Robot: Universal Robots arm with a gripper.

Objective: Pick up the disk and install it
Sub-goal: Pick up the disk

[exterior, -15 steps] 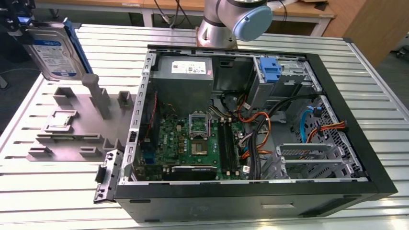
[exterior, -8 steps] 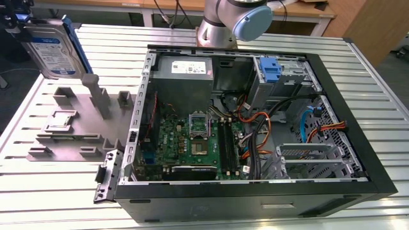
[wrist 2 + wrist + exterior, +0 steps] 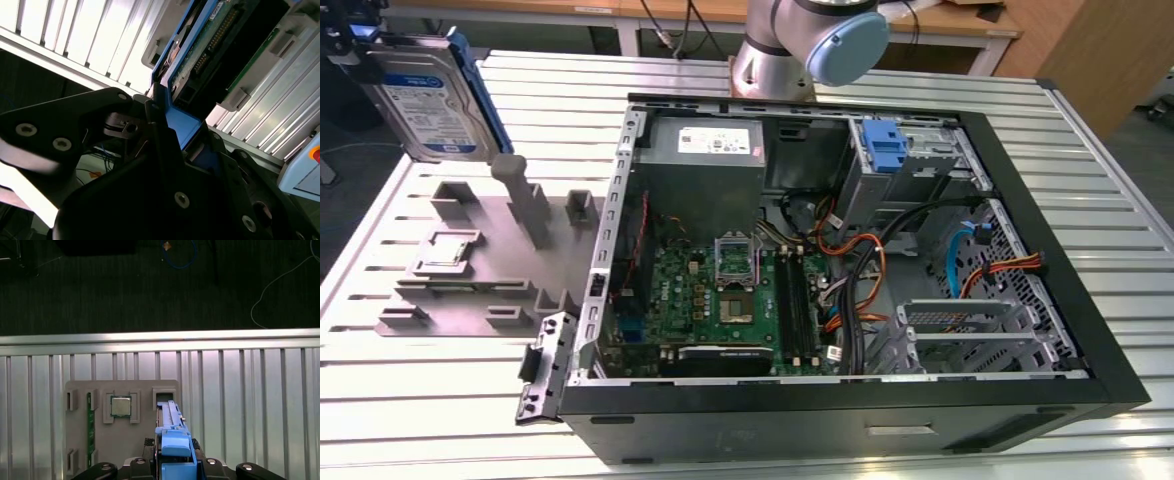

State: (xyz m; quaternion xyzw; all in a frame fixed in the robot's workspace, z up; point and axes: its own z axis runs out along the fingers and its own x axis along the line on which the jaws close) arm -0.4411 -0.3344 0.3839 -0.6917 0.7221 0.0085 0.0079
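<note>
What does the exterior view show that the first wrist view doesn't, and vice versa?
Exterior view adds: the open black computer case with its green motherboard. First wrist view adds: a loose blue cable on dark floor. Both share: the silver-grey rectangular hard disk in its blue plastic carrier, held by the claw, and the grey plastic fixture on the slatted metal table.

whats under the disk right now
The grey holder on the slatted table, with a chip and green memory stick in it. The disk covers the holder's part directly beneath it.

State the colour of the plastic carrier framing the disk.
Blue; the carrier around the disk shows best in the first wrist view.
</note>
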